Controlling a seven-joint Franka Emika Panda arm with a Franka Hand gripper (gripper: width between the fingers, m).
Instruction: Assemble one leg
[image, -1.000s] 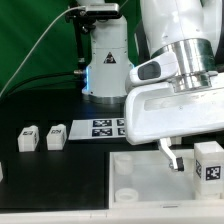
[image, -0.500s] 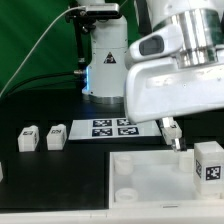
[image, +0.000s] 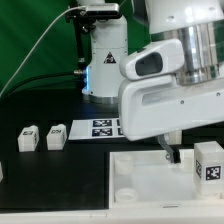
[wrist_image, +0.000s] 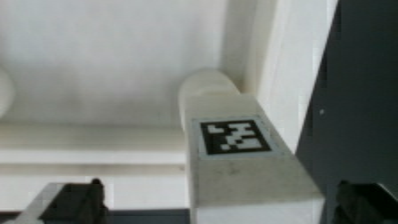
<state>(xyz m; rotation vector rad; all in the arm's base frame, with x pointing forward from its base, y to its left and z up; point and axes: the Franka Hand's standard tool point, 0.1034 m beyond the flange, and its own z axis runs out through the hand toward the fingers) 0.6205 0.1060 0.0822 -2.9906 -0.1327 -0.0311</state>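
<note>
In the wrist view a white leg (wrist_image: 246, 160) with a black-and-white tag stands between my fingers, its far end at a corner of the white panel (wrist_image: 107, 60). My gripper (wrist_image: 214, 205) is open, with a gap between the leg and each dark fingertip (wrist_image: 75, 202). In the exterior view my gripper (image: 170, 152) hangs over the near right corner of the panel (image: 140, 180), and the leg there shows below the hand. That same leg (image: 208, 161) stands upright on the panel. Two more legs (image: 28, 138) (image: 56, 135) lie at the exterior view's left.
The marker board (image: 104, 127) lies on the black table behind the panel. A white robot arm base with a blue light rises at the back, before a green backdrop. A white piece (image: 2, 170) shows at the left edge.
The hand has risen a little over the panel's near right corner and shifted slightly toward the exterior view's left. The loose legs and the panel have not moved.
</note>
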